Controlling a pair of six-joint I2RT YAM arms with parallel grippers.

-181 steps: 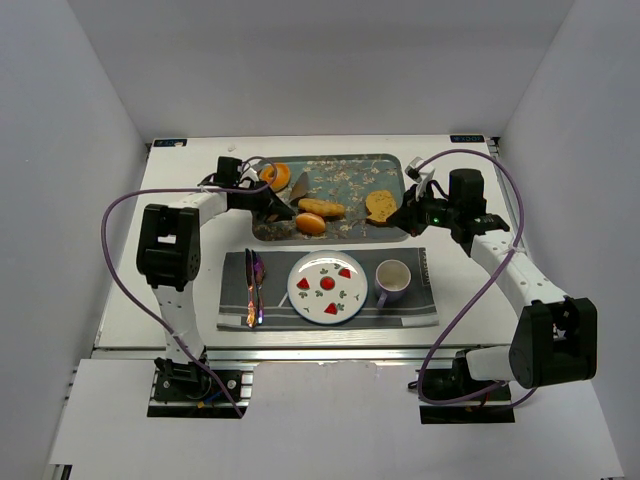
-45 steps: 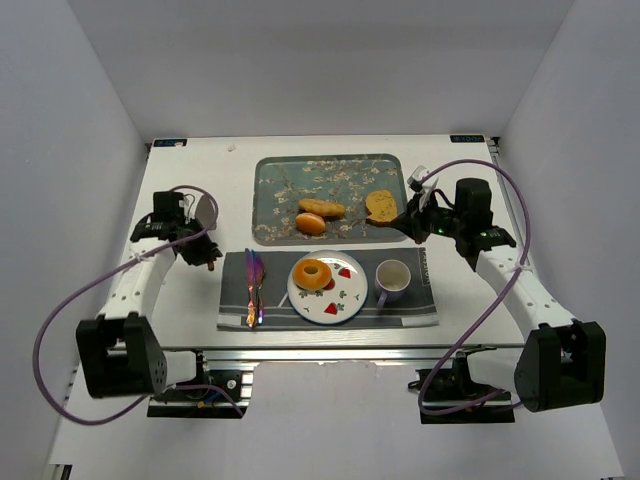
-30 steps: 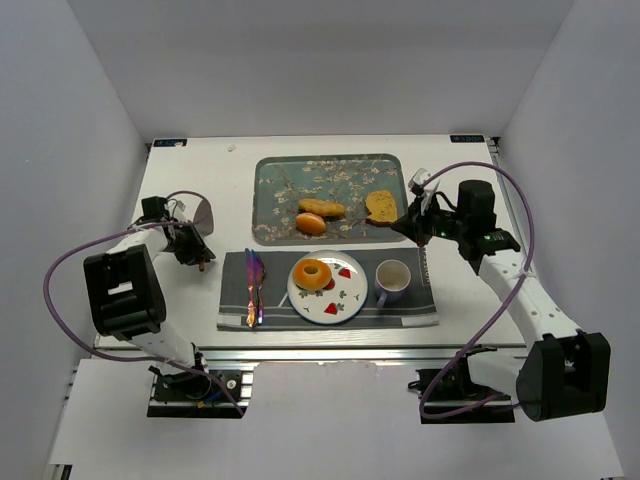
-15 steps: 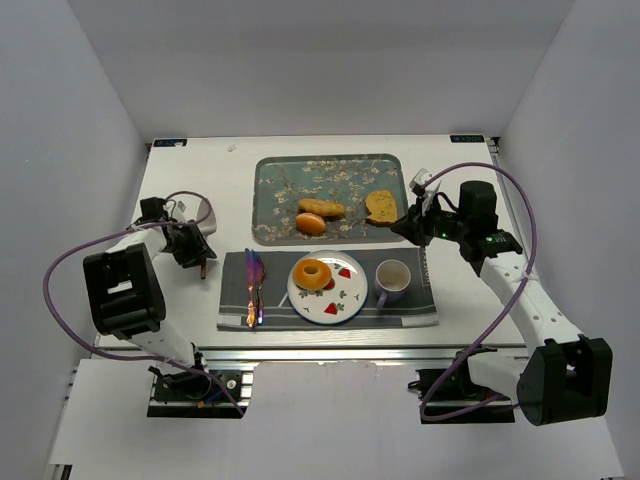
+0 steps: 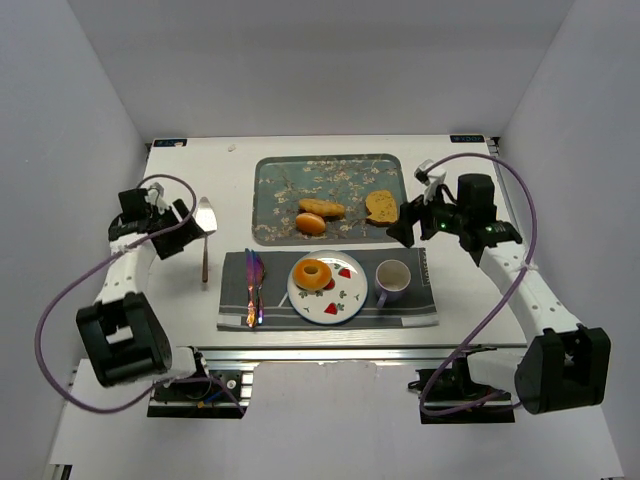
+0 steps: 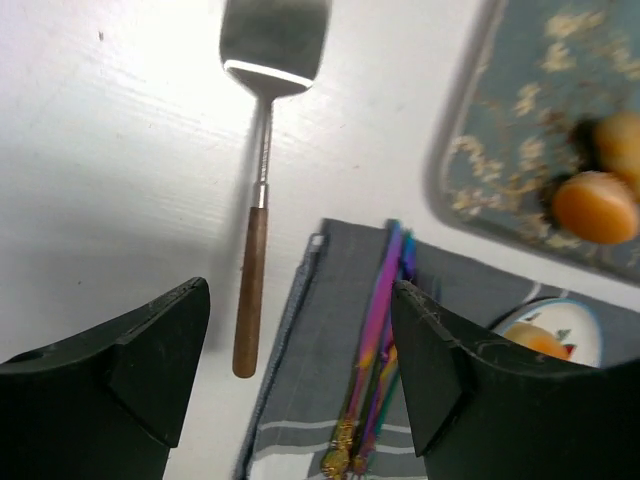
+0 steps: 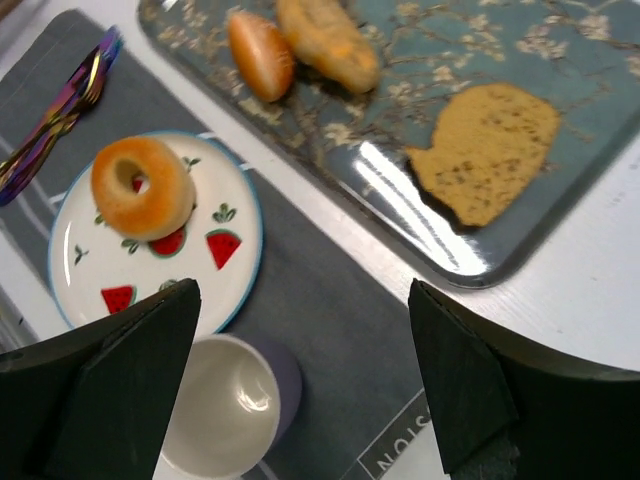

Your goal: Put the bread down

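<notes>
Now, bread (image 5: pixel 314 273) on plate (image 5: pixel 347 296), spatula (image 5: pixel 204 245) beside mat (image 5: pixel 232 292)

white table (image 5: pixel 200 165) has just three things sitting straight on it: a floral blue-green tray (image 5: pixel 330 180) at the far middle, a grey placemat (image 5: pixel 420 305) just in front of that, and a wooden-handled spatula (image 5: pixel 204 245) off to the left

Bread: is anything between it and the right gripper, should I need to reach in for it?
Nothing visible. The bread lies on the plate, and only bare placemat shows between it and the right gripper, whose fingers are open. The mug stands right of the plate, beside that line rather than on it.
</notes>
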